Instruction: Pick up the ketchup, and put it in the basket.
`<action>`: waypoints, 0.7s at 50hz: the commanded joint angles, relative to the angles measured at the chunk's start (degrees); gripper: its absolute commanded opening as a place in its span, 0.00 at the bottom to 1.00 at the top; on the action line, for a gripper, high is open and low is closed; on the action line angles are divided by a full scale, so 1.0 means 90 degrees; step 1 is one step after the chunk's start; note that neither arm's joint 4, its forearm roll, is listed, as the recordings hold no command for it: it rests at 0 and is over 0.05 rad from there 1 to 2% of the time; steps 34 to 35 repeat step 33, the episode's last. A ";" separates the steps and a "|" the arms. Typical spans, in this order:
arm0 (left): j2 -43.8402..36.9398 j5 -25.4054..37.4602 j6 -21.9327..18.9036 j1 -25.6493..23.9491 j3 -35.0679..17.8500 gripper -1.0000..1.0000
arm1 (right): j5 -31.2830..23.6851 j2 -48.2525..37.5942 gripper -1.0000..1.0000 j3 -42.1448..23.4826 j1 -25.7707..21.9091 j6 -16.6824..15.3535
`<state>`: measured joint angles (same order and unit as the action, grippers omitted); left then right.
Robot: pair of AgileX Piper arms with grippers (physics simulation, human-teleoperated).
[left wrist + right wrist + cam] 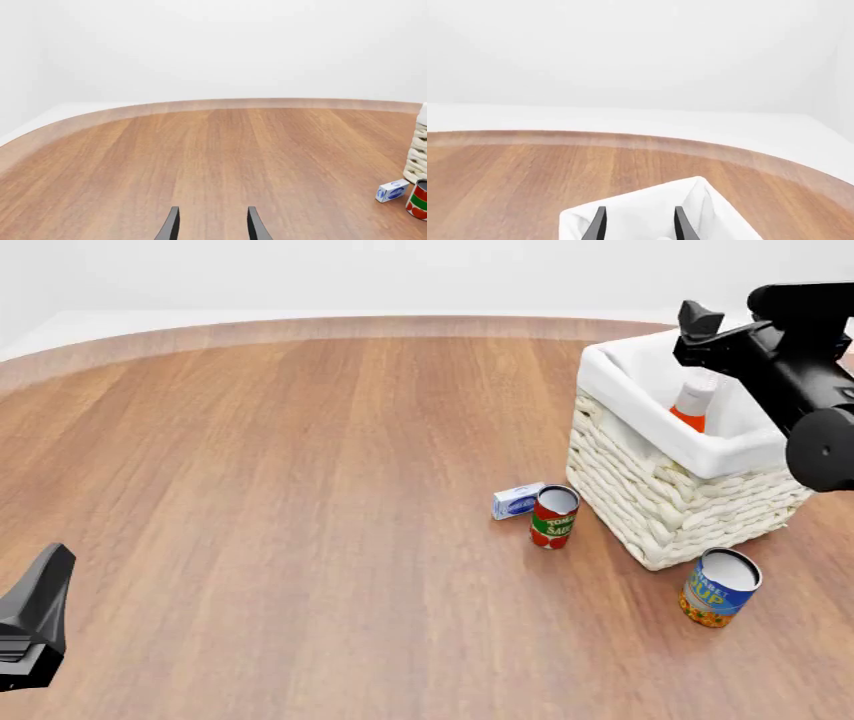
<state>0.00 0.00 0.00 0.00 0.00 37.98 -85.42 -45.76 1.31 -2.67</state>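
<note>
Fingers of the right gripper [637, 222] stand apart, holding nothing, above the basket [667, 490]; the ketchup [694, 405] apparently rests inside. Lift straight clear, avoiding the liner. The left gripper [212, 225] is likewise open and empty.

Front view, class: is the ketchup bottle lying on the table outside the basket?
No. The ketchup stands inside the basket, its orange neck showing above the white liner, with the open right gripper above it.
</note>
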 commanded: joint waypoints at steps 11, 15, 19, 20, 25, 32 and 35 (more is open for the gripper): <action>0.0000 0.0000 0.0000 0.0000 0.0000 1.00 | 0.0122 0.1003 1.00 0.0490 -0.1377 0.0555; 0.0000 0.0000 0.0000 0.0000 0.0000 1.00 | 0.0236 0.1397 1.00 0.0816 -0.2370 0.0596; 0.0000 0.0000 0.0000 0.0000 0.0000 1.00 | 0.0220 0.1888 1.00 0.1151 -0.3191 0.0365; 0.0000 0.0000 0.0000 0.0000 0.0000 1.00 | 0.0290 0.2048 1.00 0.1350 -0.3478 0.0192; 0.0000 0.0000 0.0000 0.0000 0.0000 1.00 | 0.0139 0.3329 1.00 0.2409 -0.4491 -0.0123; 0.0000 0.0000 0.0000 0.0000 0.0000 1.00 | -0.0925 0.5177 1.00 0.3319 -0.4492 -0.0275; 0.0000 0.0000 0.0000 0.0000 0.0000 1.00 | -0.1236 0.5571 1.00 0.3395 -0.4696 -0.0247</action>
